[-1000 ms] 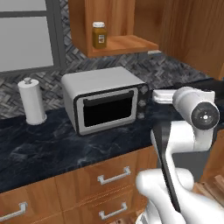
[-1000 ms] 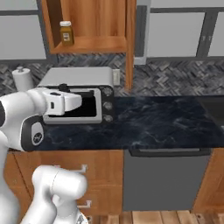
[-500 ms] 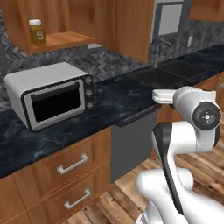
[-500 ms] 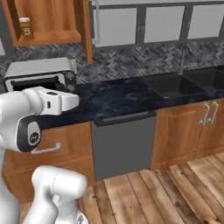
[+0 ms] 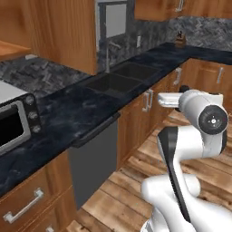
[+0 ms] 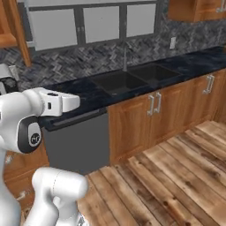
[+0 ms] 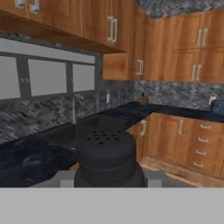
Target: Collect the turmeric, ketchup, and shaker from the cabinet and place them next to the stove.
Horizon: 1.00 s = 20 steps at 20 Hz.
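Between the two small pale grey finger tips at the bottom of the hand view we see the small, nearly black shaker (image 7: 107,158) with a perforated rounded top, and the claw (image 7: 107,179) is clamped on it, one finger on each side of its ribbed body. Behind the shaker lies the dark, black-speckled stone countertop (image 7: 26,162) with a dark recessed double sink (image 7: 83,131) and a thin silver faucet (image 7: 73,110) standing at the back of it. Above the sink we see pale grey window panes (image 7: 46,78), and the wall below them has a grey herringbone tile pattern. In the left base view the white arm (image 5: 190,136) is folded in front of the warm brown wooden base cupboards (image 5: 149,113) with silver handles, well apart from the counter edge. At the left border of this view stands the silver countertop toaster oven (image 5: 16,122). A dark grey dishwasher front (image 6: 79,143) sits under the counter, and the floor is made of brown wooden planks (image 6: 176,176).
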{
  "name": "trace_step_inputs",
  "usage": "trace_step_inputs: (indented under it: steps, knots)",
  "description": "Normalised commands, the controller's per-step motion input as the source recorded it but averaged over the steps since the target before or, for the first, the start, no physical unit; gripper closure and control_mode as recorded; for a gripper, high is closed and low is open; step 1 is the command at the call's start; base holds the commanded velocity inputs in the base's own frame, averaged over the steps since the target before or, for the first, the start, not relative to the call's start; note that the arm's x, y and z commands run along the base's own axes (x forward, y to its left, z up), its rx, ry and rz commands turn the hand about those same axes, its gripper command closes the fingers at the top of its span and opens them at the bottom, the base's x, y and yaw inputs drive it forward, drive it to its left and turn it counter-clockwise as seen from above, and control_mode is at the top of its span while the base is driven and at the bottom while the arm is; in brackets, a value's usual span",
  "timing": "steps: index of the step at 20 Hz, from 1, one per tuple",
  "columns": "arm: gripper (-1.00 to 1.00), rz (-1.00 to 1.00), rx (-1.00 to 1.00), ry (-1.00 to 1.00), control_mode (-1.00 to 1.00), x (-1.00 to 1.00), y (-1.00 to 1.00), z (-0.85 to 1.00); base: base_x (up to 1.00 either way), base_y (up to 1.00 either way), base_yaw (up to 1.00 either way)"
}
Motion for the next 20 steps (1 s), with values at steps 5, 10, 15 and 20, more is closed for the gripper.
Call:
trace_step_inputs:
  steps: [5,10,15,20]
  knots:
    - [1.0,0.0,0.0,0.0,1.0,0.0,0.0,0.0,0.64,-0.1,-0.5]
    - [1.0,0.0,0.0,0.0,1.0,0.0,0.0,0.0,0.66,0.0,-0.53]
    - [1.0,0.0,0.0,0.0,1.0,0.0,0.0,0.0,0.63,0.04,-0.55]
    - [1.0,0.0,0.0,0.0,1.0,0.0,0.0,0.0,0.74,0.13,-0.53]
